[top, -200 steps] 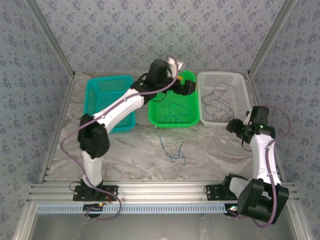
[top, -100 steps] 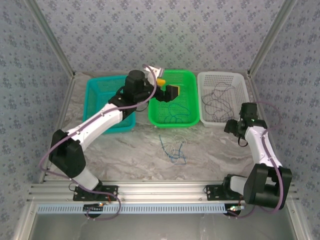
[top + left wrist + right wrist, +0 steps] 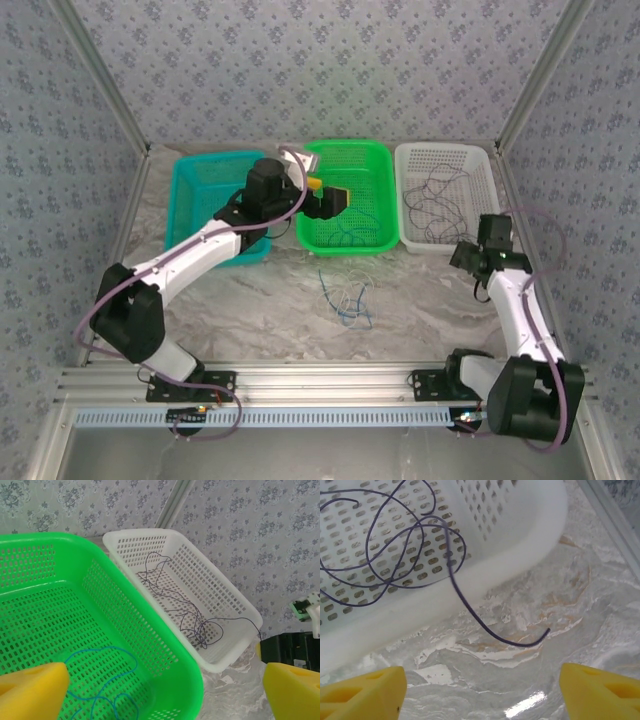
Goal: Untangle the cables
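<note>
Blue cable in green basket, dark cable in white basket, tangle unsorted on table; left gripper, right gripper agape, empty.

The left end effector hovers over the green basket, with a blue cable in the basket just base-side of it and the teal basket to its left. The right end effector sits at the near corner of the white basket. Loose cables lie on the table between the two.
</note>
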Robot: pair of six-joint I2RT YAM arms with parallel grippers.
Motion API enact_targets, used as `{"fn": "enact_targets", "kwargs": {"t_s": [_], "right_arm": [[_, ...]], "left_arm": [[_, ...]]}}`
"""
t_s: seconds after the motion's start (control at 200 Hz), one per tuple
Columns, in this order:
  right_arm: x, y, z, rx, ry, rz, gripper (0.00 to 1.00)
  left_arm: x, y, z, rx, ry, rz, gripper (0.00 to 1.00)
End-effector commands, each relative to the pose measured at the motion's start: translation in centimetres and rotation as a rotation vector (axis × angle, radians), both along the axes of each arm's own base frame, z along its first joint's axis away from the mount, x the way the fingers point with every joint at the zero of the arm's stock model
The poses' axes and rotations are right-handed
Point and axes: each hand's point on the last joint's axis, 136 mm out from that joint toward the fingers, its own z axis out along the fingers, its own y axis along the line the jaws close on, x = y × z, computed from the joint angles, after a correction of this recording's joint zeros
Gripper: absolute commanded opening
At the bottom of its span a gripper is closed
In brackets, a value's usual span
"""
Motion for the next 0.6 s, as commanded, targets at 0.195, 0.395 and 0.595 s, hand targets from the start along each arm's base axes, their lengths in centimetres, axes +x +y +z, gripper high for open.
{"fn": "enact_targets", "kwargs": {"t_s": [0.195, 0.395, 0.595], "right_arm": [[0.8, 1.6, 1.3, 0.261, -0.306, -0.017, 0.79], [0.3, 1.0, -0.4, 0.350, -0.372, -0.047, 0.81], [0.5, -0.2, -0.6, 0.399, -0.467, -0.081, 0.87]], "left_arm": [[-0.7, 1.1, 1.2, -0.074, -0.023, 0.024, 0.99], [-1.1, 1.0, 0.7, -0.089, -0.001, 0.009, 0.99], [-1.1, 0.8, 0.6, -0.105, 0.012, 0.008, 0.99]]}}
